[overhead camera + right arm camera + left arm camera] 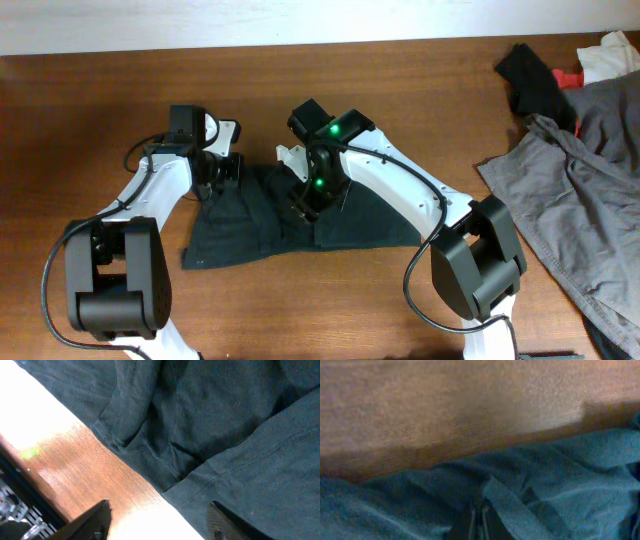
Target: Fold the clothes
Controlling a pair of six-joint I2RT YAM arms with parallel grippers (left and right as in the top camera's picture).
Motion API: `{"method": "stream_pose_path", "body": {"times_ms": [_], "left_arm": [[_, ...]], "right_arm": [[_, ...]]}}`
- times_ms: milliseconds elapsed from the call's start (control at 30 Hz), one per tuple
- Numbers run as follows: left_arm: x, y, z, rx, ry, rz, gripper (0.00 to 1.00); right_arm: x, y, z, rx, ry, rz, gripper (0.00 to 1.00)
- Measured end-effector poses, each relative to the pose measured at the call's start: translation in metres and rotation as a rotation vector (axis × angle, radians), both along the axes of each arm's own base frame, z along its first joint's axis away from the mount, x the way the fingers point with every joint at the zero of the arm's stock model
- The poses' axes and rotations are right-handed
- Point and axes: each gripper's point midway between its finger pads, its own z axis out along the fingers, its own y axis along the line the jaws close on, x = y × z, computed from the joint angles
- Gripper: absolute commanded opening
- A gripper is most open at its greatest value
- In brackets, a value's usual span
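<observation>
Left gripper (476, 522) pressed together at shirt (232, 225) edge; might hold too little, cloth slips out. Right gripper (159, 509) spread, empty.

Left gripper (479, 512) closed tight, right gripper (160, 506) spread apart, both lowered

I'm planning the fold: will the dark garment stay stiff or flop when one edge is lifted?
Likely floppy: the dark garment lies in soft wrinkles, so a lifted edge should drape. Probably light, since its hem looks thin. Pushed, it may bunch on the wooden table rather than slide whole.
</observation>
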Motion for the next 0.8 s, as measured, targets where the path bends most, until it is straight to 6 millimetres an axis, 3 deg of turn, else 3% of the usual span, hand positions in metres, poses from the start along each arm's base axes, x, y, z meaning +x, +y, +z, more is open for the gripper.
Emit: {"method": "stream_pose_path", "body": {"times_ms": [167,467,800], "left_arm": [[-0.013,0.000,0.001,0.002,0.070,0.000,0.01],[-0.014,0.000,0.020,0.003,0.113,0.000,0.01],[-0.043,-0.002,0.016,0.009,0.235,-0.009,0.02]], "right_arm": [[0.000,-0.001,0.000,-0.005,0.001,-0.004,0.60],[0.009,-0.011,0.000,-0.007,-0.001,-0.033,0.60],[0.011,-0.015,-0.001,-0.011,0.002,-0.045,0.61]]}}
